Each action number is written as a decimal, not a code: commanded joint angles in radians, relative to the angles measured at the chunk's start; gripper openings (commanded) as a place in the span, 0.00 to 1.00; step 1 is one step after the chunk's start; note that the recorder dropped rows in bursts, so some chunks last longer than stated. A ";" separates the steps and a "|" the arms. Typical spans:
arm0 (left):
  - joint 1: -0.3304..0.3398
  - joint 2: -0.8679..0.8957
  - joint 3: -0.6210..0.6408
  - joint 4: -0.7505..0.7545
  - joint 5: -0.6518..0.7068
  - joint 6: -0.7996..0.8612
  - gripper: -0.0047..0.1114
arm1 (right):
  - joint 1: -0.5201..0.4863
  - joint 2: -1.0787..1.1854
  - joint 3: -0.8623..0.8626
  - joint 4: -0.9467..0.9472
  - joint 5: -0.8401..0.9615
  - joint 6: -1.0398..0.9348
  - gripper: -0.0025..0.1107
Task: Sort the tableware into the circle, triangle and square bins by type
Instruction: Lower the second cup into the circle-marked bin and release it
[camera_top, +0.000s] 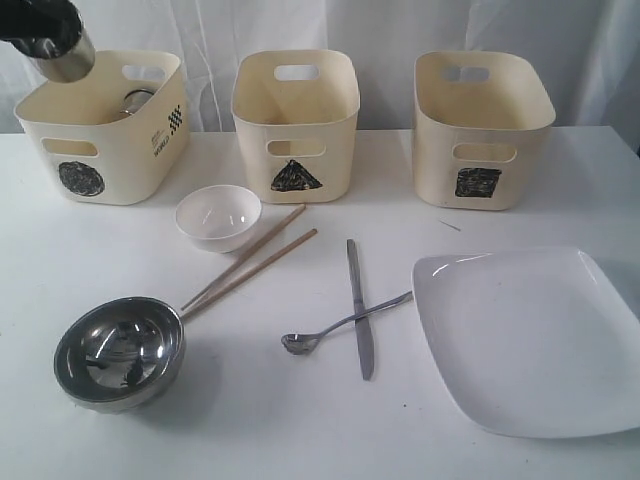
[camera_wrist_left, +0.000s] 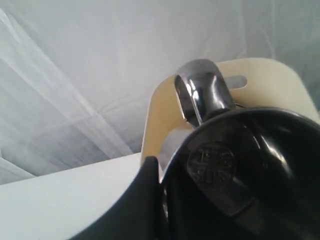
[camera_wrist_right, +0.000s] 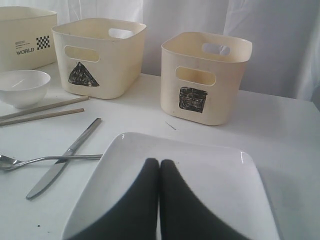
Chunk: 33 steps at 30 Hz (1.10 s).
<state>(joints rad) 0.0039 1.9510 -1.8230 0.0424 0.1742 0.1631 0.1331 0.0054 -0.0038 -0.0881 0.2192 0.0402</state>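
My left gripper hangs above the circle bin, shut on a steel cup. In the left wrist view one black finger presses the wall of that cup. A second steel cup lies inside the circle bin. On the table are the small white bowl, two chopsticks, the steel bowl, the knife crossed by the spoon, and the white square plate. My right gripper is shut and empty above the plate.
The triangle bin stands at the back middle and the square bin at the back right. A white curtain hangs behind the bins. The plate stops short of the table's right edge.
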 joint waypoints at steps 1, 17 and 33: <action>0.010 0.124 -0.084 -0.012 -0.057 -0.028 0.04 | -0.006 -0.005 0.004 -0.005 0.000 0.003 0.02; 0.012 0.164 -0.133 -0.079 0.223 -0.090 0.48 | -0.006 -0.005 0.004 -0.005 0.002 0.003 0.02; -0.104 -0.144 0.116 -0.372 0.470 0.210 0.44 | -0.006 -0.005 0.004 -0.005 0.000 0.003 0.02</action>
<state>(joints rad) -0.0606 1.8425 -1.7777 -0.3131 0.6168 0.3585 0.1331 0.0054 -0.0038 -0.0881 0.2192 0.0402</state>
